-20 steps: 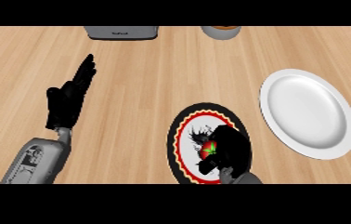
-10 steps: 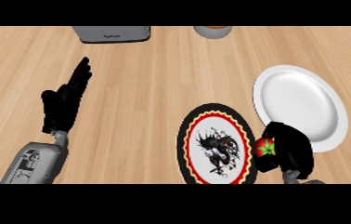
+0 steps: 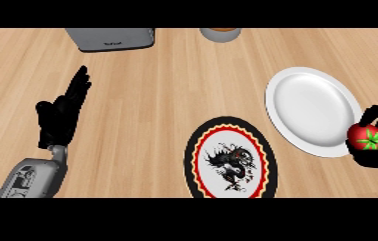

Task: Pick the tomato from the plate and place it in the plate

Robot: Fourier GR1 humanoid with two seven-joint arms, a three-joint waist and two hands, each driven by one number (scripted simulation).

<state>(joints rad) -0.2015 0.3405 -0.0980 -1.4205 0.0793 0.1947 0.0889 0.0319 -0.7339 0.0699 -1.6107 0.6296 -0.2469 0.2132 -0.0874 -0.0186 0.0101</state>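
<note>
tomato is off the patterned plate now: a second ago it sat on that plate under your right hand, half a second ago it was already lifted just past the plate's right rim, and now it's out at the view's far right edge, just off the lower right rim of the white plate. right hand is curled round it, dark fingers showing above and below the red, so it's holding the tomato; most of the hand is cut off by the edge, so you can't see the full wrap. patterned plate is bare of fruit and its dragon print shows whole, so the pick looks done. what's left is the place, and right now the tomato looks beside the white plate rather than over it, so i'd say you've carried it a bit wide to the right. next move likely needs a shift back left and away from you toward the plate's middle before letting go; release here and it probably lands on the counter or clips the rim and rolls. left hand is resting at the view's left, fingers straight and up, holding nothing, same place as before. grey appliance and the cup at the far edge are well clear of the path.
</note>
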